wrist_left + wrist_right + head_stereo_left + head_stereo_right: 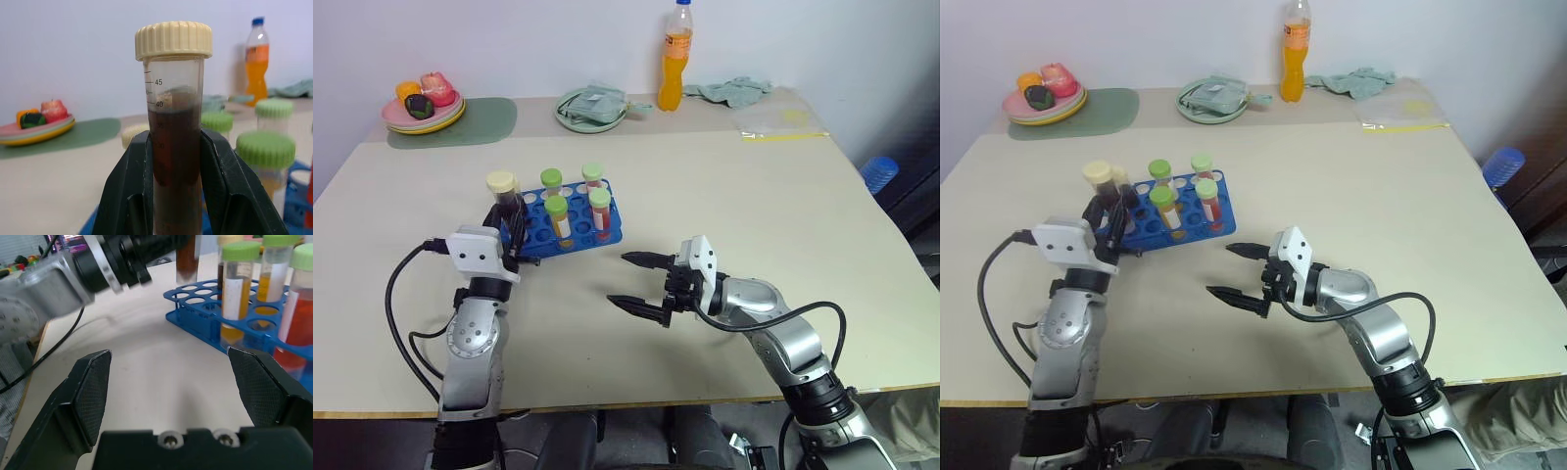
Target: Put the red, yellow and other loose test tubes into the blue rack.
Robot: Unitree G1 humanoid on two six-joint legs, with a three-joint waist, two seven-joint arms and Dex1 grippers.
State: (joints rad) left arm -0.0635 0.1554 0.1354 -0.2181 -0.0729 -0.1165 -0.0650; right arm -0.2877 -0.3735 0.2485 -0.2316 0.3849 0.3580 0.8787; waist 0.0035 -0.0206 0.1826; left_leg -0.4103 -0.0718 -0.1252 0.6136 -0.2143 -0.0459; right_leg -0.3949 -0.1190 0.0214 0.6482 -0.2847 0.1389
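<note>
Beige rectangular bench (724,196): carried every item listed below.

Dark green oval mat (475,122): lay at the far left of the bench, under a stack of pink and yellow plates (423,115) loaded with toy fruit.

Bright blue plastic rack with rows of round holes (570,224): stood on the bench left of centre, just beyond the left tool. It held four upright clear tubes with green ribbed caps: two with yellow-orange contents, two with red. Several holes toward its near-left end were empty.

Clear plastic bottle of orange drink (674,57): stood upright at the far edge, between a pale green plate bearing a folded cloth (591,107) and a crumpled grey-green cloth (734,90).

Clear plastic bag with a yellow strip (781,124): lay flat at the far right.

Right tool (637,283): hung just above the bench, right of the rack, pointing toward it, its two black fingers spread wide with nothing between them.

Left tool (508,227): sat at the near-left corner of the rack, clamped on the tube below.

Clear graduated tube with a cream ribbed cap and dark brown liquid (175,122): was held upright between the left tool's fingers, above the rack's near-left end.
</note>
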